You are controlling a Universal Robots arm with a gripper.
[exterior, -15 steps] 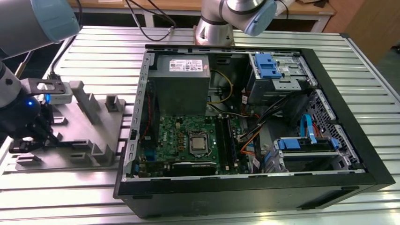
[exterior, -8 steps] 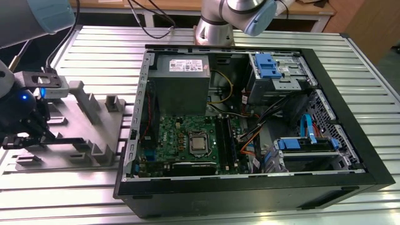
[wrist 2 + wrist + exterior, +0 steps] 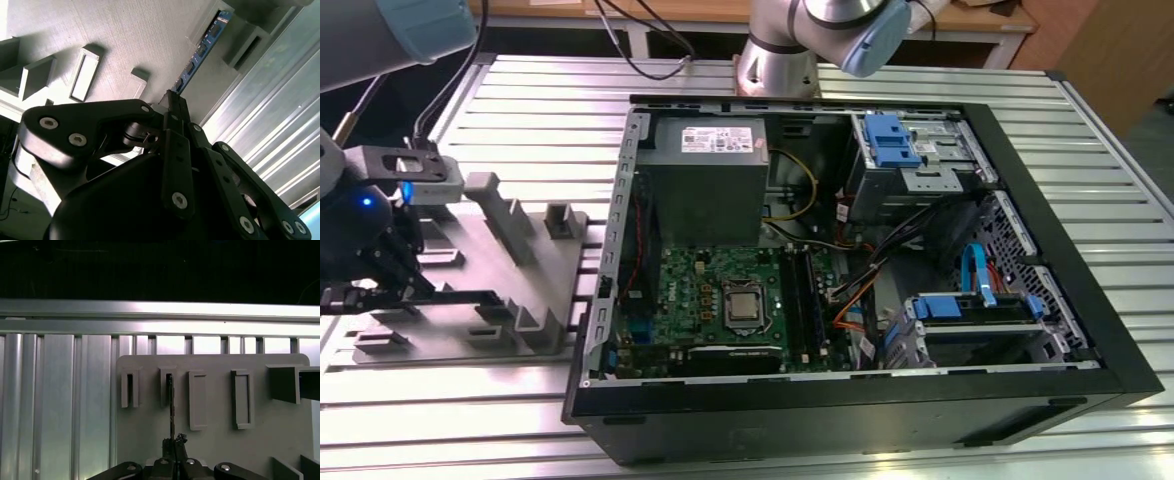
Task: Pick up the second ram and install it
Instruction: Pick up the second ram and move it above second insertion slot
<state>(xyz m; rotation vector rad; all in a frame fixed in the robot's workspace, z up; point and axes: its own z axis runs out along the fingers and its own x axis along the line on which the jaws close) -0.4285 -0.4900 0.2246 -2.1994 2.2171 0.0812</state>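
Observation:
The second ram is a thin blue-edged stick with small black chips, lying over the grey moulded tray. My gripper is shut on its near end. The first wrist view shows the ram edge-on as a dark line running from my gripper to a slotted post of the tray. At the exterior view's left, the gripper holds the ram level, just above the tray. The stick's far end sits at one of the tray's posts. I cannot tell whether it still rests in the slot.
An open computer case fills the exterior view's right, with the motherboard and long black memory sockets inside. Cables, drive cages and a power supply crowd the case. Everything stands on a ribbed aluminium table.

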